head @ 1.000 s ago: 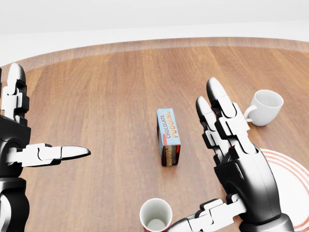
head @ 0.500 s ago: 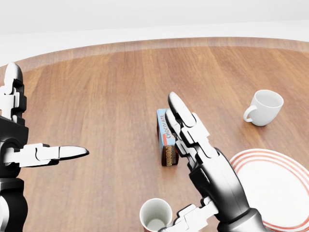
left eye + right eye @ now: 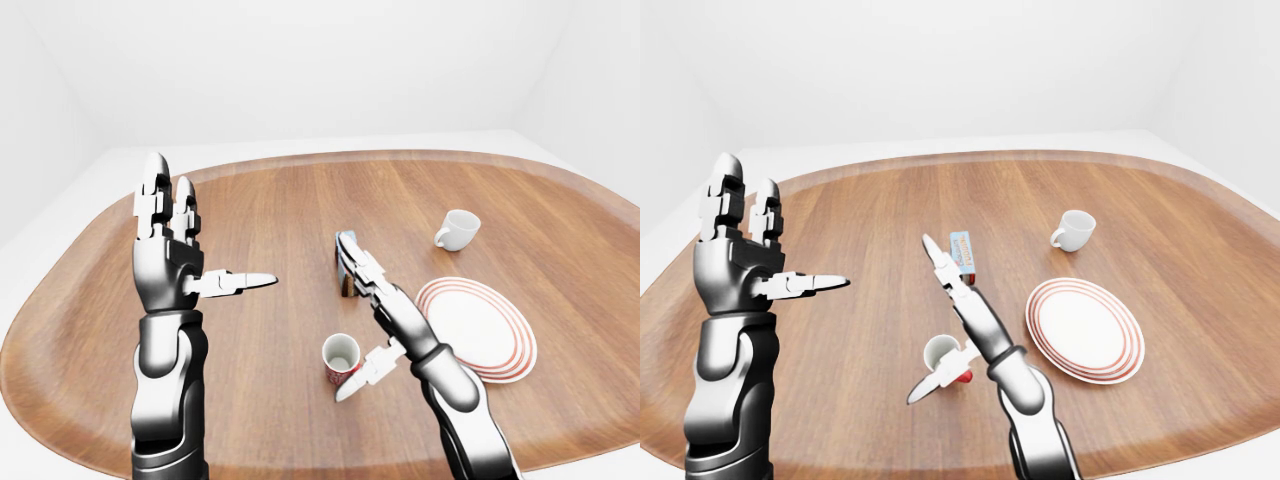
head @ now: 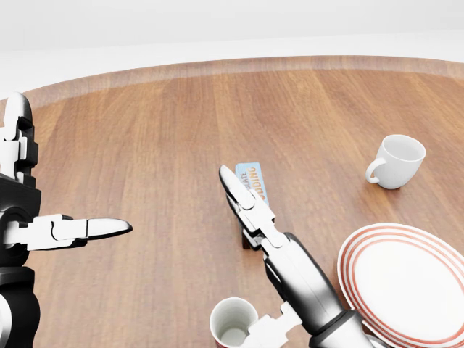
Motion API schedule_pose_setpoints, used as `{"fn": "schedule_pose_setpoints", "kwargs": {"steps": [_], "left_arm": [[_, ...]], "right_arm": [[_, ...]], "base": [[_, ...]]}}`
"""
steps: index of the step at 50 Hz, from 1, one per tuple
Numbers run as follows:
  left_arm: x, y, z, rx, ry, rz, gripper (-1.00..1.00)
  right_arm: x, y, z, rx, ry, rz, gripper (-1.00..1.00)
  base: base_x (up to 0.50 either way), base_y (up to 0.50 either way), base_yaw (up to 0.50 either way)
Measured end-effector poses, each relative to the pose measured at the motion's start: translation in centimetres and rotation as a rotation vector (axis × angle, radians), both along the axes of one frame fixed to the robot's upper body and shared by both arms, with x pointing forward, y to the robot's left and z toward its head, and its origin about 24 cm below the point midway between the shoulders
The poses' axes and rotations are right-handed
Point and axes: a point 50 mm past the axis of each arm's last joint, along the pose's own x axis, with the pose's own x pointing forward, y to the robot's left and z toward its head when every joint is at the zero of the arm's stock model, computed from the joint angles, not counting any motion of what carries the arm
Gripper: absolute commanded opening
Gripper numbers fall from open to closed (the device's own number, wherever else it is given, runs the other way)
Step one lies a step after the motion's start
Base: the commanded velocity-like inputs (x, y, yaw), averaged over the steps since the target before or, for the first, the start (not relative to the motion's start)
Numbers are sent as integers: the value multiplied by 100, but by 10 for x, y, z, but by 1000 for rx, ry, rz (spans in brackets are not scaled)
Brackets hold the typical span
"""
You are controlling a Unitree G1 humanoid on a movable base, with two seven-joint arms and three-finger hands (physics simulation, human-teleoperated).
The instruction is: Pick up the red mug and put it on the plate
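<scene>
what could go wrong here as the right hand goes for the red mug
The right hand is open, with its thumb beside the red mug and nothing closed round it; a sideways brush might tip the upright mug.

The pudding box stands just past the fingertips, so a reach that runs long may knock it over.

The white mug sits near the plate, so a wide carry could clip it.

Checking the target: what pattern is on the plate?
White plate with red concentric rings near its rim; clearest in the left-eye view.
</scene>
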Motion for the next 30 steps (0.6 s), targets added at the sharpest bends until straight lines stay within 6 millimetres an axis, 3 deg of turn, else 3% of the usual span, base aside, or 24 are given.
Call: {"fn": "schedule_pose_setpoints", "kwargs": {"steps": [30], "left_arm": [[0, 1, -2, 0, 10, 4, 100]], "right_arm": [[11, 10, -24, -204, 53, -7, 100]], "base": [[0, 0, 0]]}}
